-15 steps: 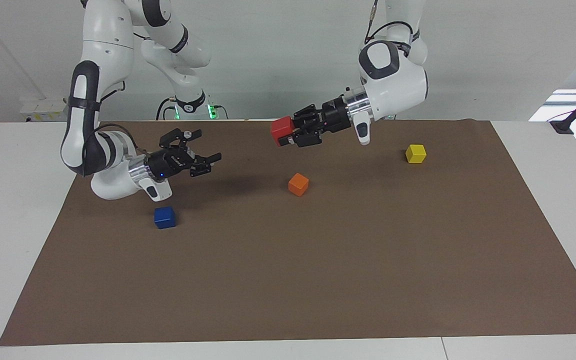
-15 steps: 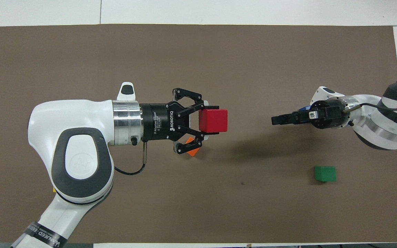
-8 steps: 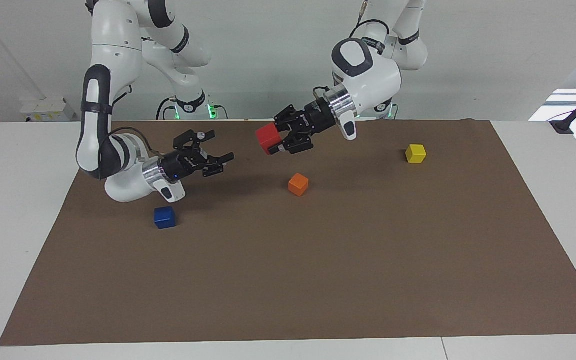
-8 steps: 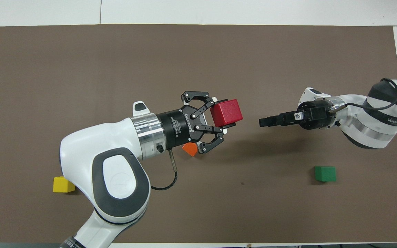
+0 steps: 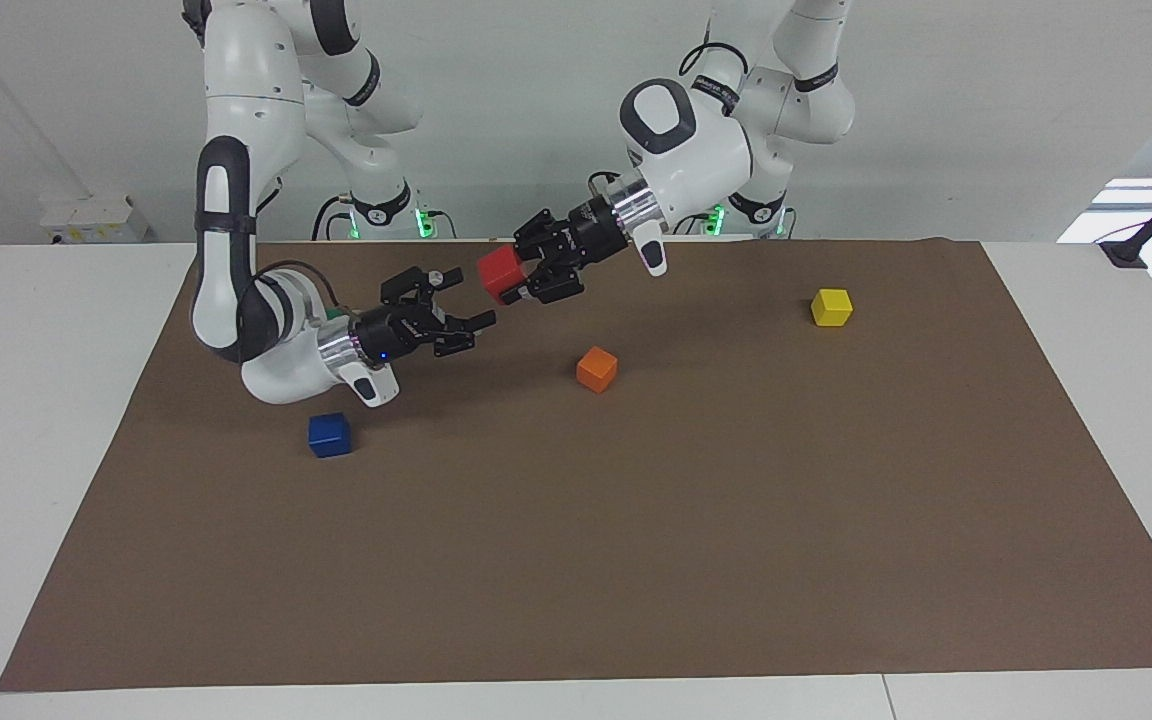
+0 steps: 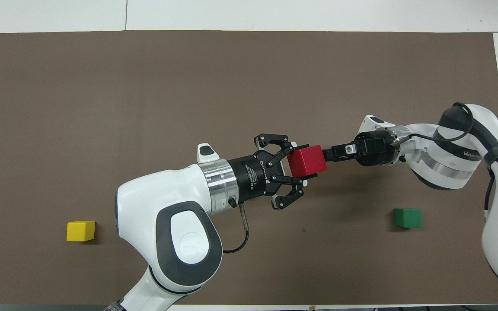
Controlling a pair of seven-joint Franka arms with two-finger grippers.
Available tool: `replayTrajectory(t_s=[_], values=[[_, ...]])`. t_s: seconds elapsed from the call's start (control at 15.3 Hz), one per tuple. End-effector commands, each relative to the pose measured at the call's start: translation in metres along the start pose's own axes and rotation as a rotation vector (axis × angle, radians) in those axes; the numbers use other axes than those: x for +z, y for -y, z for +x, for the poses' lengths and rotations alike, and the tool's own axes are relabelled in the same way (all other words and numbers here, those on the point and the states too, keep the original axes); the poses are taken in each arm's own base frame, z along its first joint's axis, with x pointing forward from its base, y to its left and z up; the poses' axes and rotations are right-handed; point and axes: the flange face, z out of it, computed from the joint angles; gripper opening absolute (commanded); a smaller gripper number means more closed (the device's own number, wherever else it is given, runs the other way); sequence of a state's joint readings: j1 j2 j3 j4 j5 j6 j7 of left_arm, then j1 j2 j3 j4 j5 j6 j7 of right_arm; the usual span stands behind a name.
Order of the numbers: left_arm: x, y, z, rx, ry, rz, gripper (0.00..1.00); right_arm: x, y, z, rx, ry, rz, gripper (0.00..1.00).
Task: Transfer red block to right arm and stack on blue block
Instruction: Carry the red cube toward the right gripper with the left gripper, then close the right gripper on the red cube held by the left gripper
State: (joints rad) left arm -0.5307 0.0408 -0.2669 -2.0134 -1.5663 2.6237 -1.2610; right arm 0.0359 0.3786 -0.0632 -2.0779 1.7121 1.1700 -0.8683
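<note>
My left gripper point(image 5: 508, 282) is shut on the red block point(image 5: 498, 270) and holds it in the air over the brown mat, toward the right arm's end. In the overhead view the left gripper point(image 6: 308, 163) grips the red block point(image 6: 306, 159) from the side. My right gripper point(image 5: 468, 298) is open, with its fingertips right at the red block, one above and one below; it also shows in the overhead view point(image 6: 329, 154). The blue block point(image 5: 329, 435) lies on the mat under the right wrist, and that arm hides it in the overhead view.
An orange cube point(image 5: 596, 369) lies mid-mat, hidden under the left gripper in the overhead view. A yellow cube point(image 5: 831, 307) point(image 6: 80, 230) lies near the left arm's base. A green cube point(image 6: 407, 217) lies near the right arm's base. The brown mat point(image 5: 636, 550) covers the table.
My left gripper has carried the red block toward the right arm's end. My right gripper has moved toward it, and the gap between them has closed.
</note>
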Motion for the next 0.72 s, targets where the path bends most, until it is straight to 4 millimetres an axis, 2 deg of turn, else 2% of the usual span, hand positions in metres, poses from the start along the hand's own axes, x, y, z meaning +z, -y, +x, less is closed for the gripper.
replayTrajectory(t_s=[0.0,0.33,0.65], values=[[0.004,0.003,-0.005,0.004,0.003,-0.015,0.0,0.013,-0.011,-0.006,-0.016,-0.03,0.022,1.0],[0.005,0.003,-0.004,0.003,0.002,-0.014,0.0,0.025,-0.018,-0.004,-0.028,-0.045,0.014,1.0],[0.004,0.004,-0.003,0.003,0.002,-0.01,0.0,0.024,-0.014,-0.004,-0.034,-0.044,0.023,1.0]])
